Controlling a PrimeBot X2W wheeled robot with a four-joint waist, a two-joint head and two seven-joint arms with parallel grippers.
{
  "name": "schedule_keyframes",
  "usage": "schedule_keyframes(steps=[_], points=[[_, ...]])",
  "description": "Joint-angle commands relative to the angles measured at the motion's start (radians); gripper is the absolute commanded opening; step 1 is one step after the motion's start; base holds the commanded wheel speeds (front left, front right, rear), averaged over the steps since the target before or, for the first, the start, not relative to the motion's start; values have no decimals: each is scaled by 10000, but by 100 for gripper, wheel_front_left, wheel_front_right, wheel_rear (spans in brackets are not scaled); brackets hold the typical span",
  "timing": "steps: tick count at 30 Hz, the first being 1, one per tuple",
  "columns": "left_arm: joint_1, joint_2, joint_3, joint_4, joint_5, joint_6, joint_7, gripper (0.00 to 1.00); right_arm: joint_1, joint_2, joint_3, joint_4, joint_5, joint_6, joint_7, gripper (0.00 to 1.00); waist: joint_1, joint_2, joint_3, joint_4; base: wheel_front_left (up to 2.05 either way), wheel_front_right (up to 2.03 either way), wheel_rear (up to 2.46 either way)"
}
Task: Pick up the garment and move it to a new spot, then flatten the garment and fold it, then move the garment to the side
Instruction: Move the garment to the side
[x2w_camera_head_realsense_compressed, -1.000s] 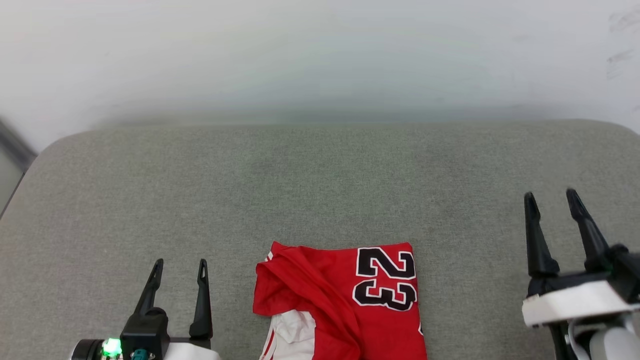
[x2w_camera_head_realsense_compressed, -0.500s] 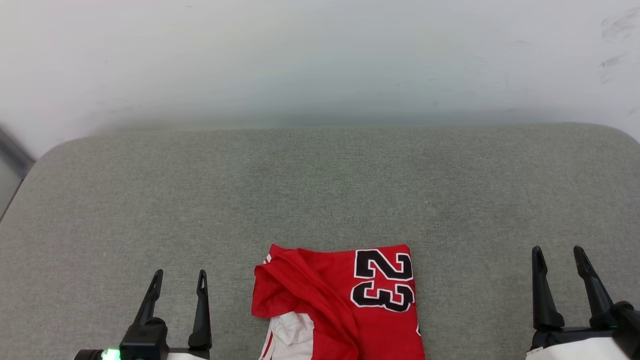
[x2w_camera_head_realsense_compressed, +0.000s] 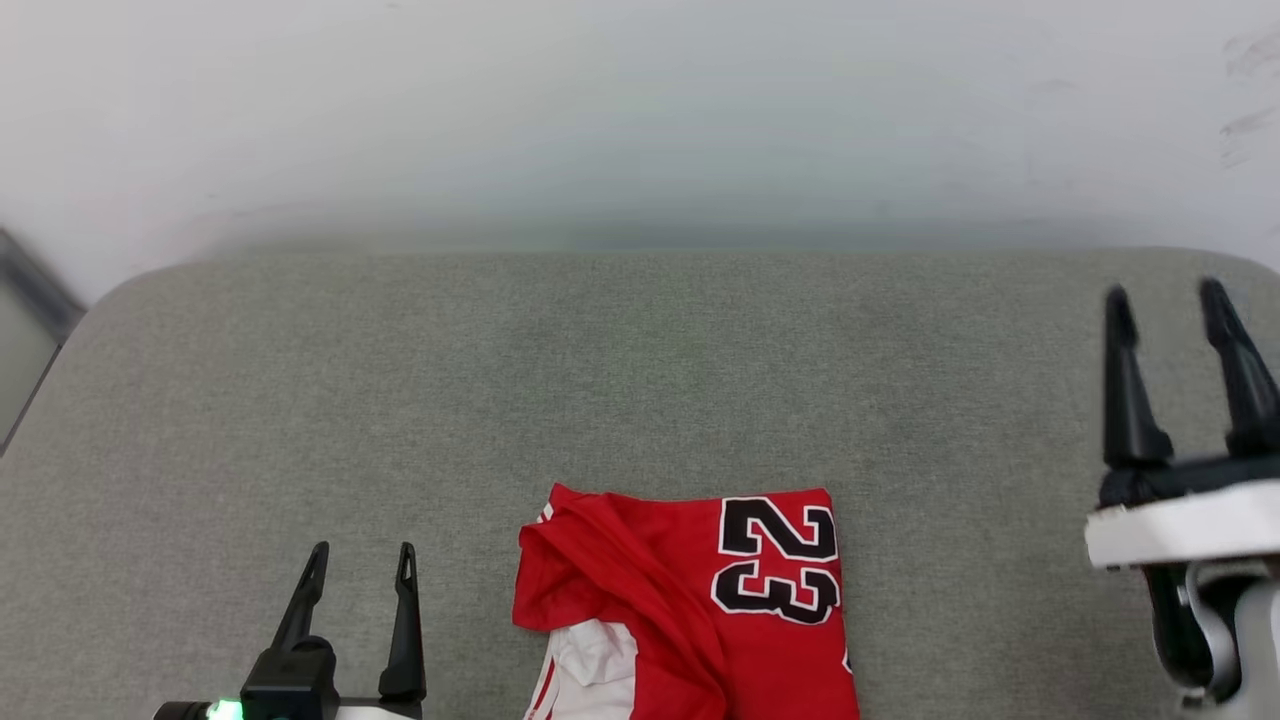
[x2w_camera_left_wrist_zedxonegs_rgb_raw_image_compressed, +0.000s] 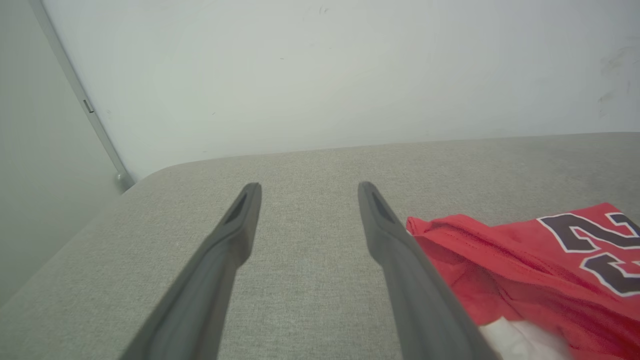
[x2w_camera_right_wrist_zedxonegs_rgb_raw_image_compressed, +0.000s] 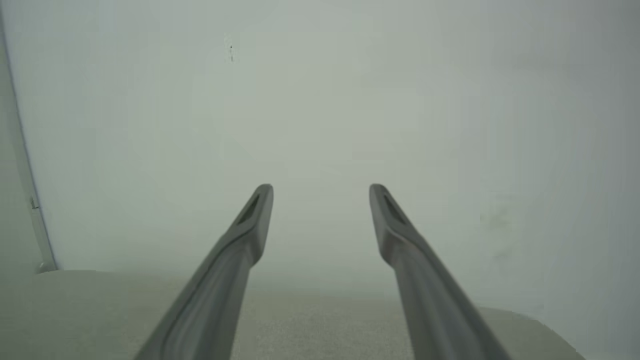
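Lying near-centre on the surface (x2w_camera_head_realsense_compressed: 640, 380): garment (x2w_camera_head_realsense_compressed: 690, 600), roughly folded, left part rumpled. My left gripper (x2w_camera_head_realsense_compressed: 362, 550), near left: apart, empty. My right gripper (x2w_camera_head_realsense_compressed: 1163, 292), far right: apart, empty. Step, likely: moving it aside; next, pinch an edge.

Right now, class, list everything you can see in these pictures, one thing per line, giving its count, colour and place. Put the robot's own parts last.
garment: one, red with a white sleeve and black, white-outlined 23; lying rumpled at the near middle of the surface, between the two grippers and touched by neither
padded surface: one, grey fabric; spans the head view below the wall
wall: one, white with faint scuffs at the right; behind the surface
strip: one, grey; slants down the wall at the left of the left wrist view
left gripper: one, dark fingers, open; lower left, beside the garment
right gripper: one, dark fingers on a white wrist, open; at the right edge, apart from the garment
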Motion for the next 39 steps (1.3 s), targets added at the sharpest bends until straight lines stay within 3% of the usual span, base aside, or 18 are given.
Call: schedule_keyframes(steps=[1, 9, 14, 18, 23, 34, 39], points=[[-79, -38, -12, 20, 8, -58, -22, 100, -504, -431, 460, 43, 196, 0, 562, 100, 0, -1, 43, 52, 0, 0, 0], [-254, -97, -52, 74, -7, -89, -22, 100, -1880, -2719, 2863, 25, 3406, -2, 6240, 100, 0, -1, 301, 280, 0, 0, 0], [-429, -123, -87, 58, -12, -129, -22, 100, -1954, -3435, 3515, 106, 6087, -2, 9656, 100, 0, -1, 579, 403, 0, 0, 0], [-645, -145, -133, 46, -16, -153, -22, 100, -1635, -3582, 3531, 391, 7440, -2, 11261, 100, 0, -1, 914, 568, 0, 0, 0], [-1027, -190, -256, 30, -36, -166, -22, 100, -1308, -3366, 3627, 691, 8062, 0, 11899, 100, 0, -1, 1444, 857, 0, 0, 0], [-1881, -279, -602, 91, -107, -218, -22, 100, -1439, -2368, 4255, 1991, 7995, -2, 11284, 100, 0, -1, 2590, 1485, 0, 0, 0], [-2015, -287, -675, 122, -130, -185, -22, 100, -1323, -2333, 4777, 2415, 7829, -5, 11134, 100, 0, -1, 2761, 1678, 0, 0, 0]])
